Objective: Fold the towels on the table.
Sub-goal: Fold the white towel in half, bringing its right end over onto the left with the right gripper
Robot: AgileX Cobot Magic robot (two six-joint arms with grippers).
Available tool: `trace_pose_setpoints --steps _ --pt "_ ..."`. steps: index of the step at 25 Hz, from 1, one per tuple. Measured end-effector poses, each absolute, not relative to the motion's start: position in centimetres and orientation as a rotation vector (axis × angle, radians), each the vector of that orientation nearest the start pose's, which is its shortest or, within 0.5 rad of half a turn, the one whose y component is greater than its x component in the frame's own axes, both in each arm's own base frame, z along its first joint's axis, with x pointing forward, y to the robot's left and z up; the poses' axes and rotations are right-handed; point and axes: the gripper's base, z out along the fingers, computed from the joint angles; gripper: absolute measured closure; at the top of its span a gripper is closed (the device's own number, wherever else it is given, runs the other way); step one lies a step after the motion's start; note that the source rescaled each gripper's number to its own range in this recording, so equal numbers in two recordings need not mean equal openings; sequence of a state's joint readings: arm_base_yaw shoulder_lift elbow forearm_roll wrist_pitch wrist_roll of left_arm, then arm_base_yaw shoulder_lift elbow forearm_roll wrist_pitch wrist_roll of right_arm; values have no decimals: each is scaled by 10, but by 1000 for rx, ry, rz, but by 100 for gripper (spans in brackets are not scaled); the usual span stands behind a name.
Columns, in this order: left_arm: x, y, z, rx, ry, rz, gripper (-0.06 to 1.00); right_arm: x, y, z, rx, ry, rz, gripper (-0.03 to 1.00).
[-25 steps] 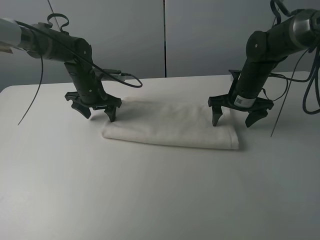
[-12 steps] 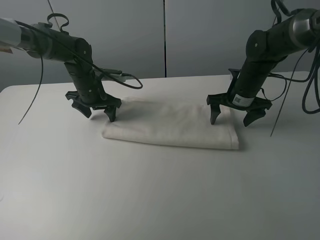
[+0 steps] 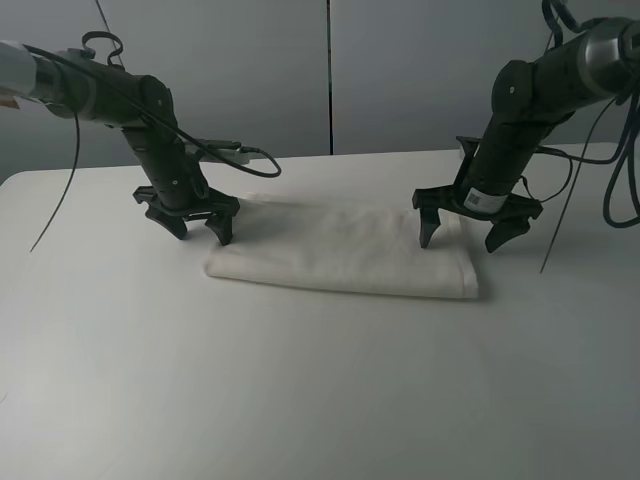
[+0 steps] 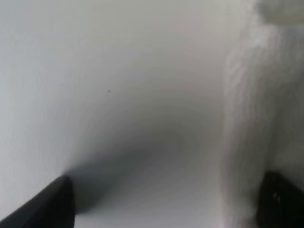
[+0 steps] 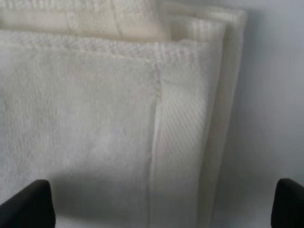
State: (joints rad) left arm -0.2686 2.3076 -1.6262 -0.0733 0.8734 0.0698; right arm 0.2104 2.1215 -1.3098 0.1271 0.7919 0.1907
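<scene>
The white towel point(image 3: 340, 255) lies folded into a long strip in the middle of the table point(image 3: 300, 400). My left gripper point(image 3: 201, 234) stands open over the strip's left end, one finger above the towel's edge point(image 4: 251, 118) and the other over bare table point(image 4: 118, 71). In the left wrist view the left gripper point(image 4: 164, 209) shows only two dark fingertips point(image 4: 47, 204). My right gripper point(image 3: 462, 245) is open above the right end, straddling the towel's layered corner point(image 5: 190, 109). The right gripper point(image 5: 156, 209) holds nothing, and its fingertips point(image 5: 26, 204) hang just over the cloth.
A grey wall with a dark vertical seam point(image 3: 330, 80) stands behind the table's far edge. Black cables point(image 3: 240, 155) trail from both arms over the back of the table. Bare tabletop point(image 3: 560, 380) stretches in front of the towel and to both sides.
The left gripper has barely moved, staying open by the towel's left end. The right gripper has barely moved. The towel lies as before.
</scene>
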Motion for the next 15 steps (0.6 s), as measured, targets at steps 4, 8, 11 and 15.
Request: trace_pose_setpoints --steps 4,8,11,15 --pt "430 -124 93 448 3011 -104 -5 378 90 103 115 3100 175 -1" --pt "430 -124 93 460 3009 -103 -5 378 90 103 116 3100 176 -1" --pt "430 -124 93 464 3009 -103 -5 378 90 103 117 3098 177 -1" --pt "430 -124 93 464 3009 -103 -5 378 90 98 119 3107 175 11"
